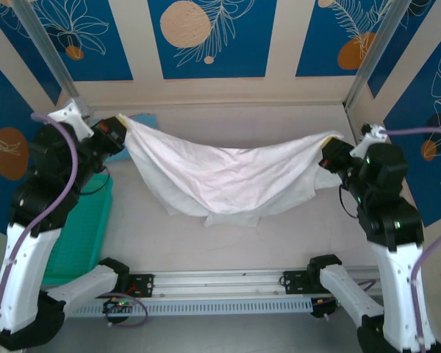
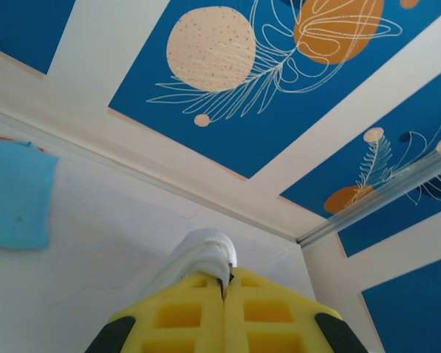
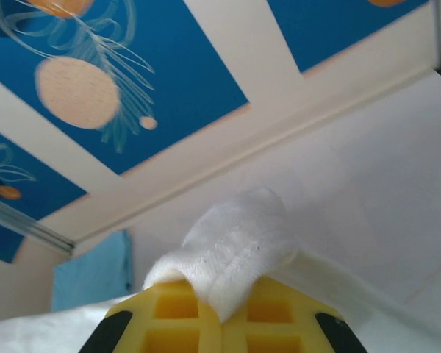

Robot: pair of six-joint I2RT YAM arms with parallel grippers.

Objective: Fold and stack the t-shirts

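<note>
The white t-shirt [image 1: 228, 176] hangs stretched between the two arms across the middle of the surface [image 1: 279, 243]. Its top edge sags in a shallow curve and its lower part hangs in the air above the surface, swung toward the front. The left fingers [image 2: 184, 316] are pressed together on a bunched corner of it at the far left, and the right fingers [image 3: 176, 323] pinch a thick roll of the same cloth at the right end. In both wrist views the white cloth pokes out past the yellow pads. The light-blue t-shirt [image 1: 145, 119] lies flat at the back left of the surface, just behind the left fingers, and whether it is already folded cannot be told. A teal basket [image 1: 77, 235] sits at the left edge, beside the left arm. The task looks to be at an early stage: the white shirt is lifted and spread but shows no fold yet, and nothing is stacked. Laying it flat, folding it and putting the shirts together all appear to remain. No brand, label or writing can be read; the shirt shows plain white here, and the blue wall panels [image 1: 206, 37] carry leaf and circle drawings without words.
</note>
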